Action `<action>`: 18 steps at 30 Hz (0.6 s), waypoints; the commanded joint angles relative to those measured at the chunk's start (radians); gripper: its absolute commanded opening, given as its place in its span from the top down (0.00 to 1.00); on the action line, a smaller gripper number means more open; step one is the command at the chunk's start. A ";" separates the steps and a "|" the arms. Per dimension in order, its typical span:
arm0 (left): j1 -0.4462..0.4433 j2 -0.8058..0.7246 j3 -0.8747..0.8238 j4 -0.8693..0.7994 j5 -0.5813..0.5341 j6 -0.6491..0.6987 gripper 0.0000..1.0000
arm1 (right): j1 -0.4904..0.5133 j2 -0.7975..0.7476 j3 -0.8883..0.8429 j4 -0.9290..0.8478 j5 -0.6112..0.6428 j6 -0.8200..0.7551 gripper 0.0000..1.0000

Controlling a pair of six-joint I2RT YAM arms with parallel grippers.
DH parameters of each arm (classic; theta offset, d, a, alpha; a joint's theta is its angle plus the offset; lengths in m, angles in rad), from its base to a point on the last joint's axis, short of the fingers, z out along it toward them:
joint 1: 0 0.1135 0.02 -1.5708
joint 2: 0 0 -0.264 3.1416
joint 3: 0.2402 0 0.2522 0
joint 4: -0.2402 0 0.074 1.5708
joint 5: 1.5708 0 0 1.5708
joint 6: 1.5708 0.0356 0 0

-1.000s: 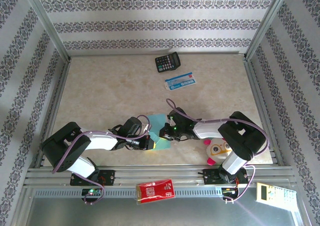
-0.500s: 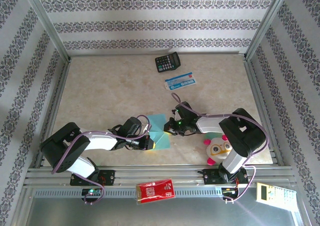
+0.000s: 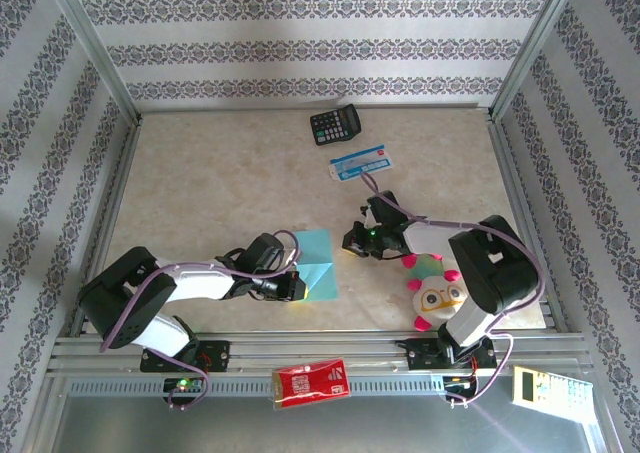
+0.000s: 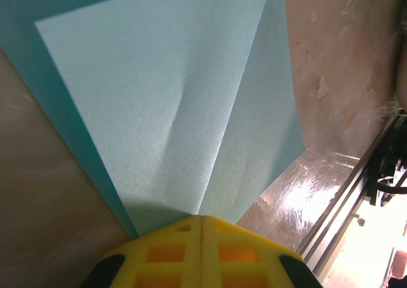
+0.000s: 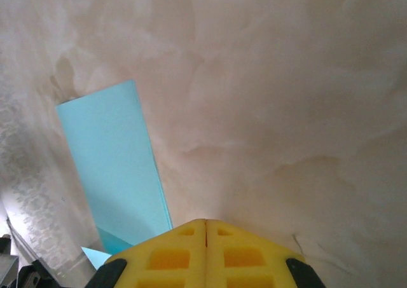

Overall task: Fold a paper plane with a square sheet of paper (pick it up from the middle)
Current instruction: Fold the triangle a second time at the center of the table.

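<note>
turquoise paper (image 3: 320, 260) has one corner folded, plenty left. left gripper (image 3: 298, 286) closed at its edge, right gripper (image 3: 351, 242) closed beside it.

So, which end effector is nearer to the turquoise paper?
Left. The left end effector, shut, has its tip on the turquoise paper at its near left corner. The right end effector, also shut, is apart from the paper, over the bare table to its right.

The square sheet of paper (image 3: 318, 261) lies near the table's (image 3: 200, 183) front edge, between the left gripper (image 3: 297, 287) (at its near-left edge) and the right gripper (image 3: 350, 244). The calculator (image 3: 335, 125) sits far back, the card (image 3: 361, 162) just before it.
</note>
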 commanded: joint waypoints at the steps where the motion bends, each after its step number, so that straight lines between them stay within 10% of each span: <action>1: 0.013 -0.032 0.052 -0.085 -0.027 -0.001 0.90 | 0.027 -0.110 0.018 -0.071 0.053 -0.061 0.92; 7: 0.039 -0.112 0.104 -0.043 -0.094 -0.031 0.76 | 0.146 -0.303 -0.026 -0.225 0.236 -0.106 0.80; 18: 0.092 0.086 0.215 -0.094 -0.059 0.031 0.97 | 0.241 -0.446 -0.087 -0.275 0.313 -0.043 0.65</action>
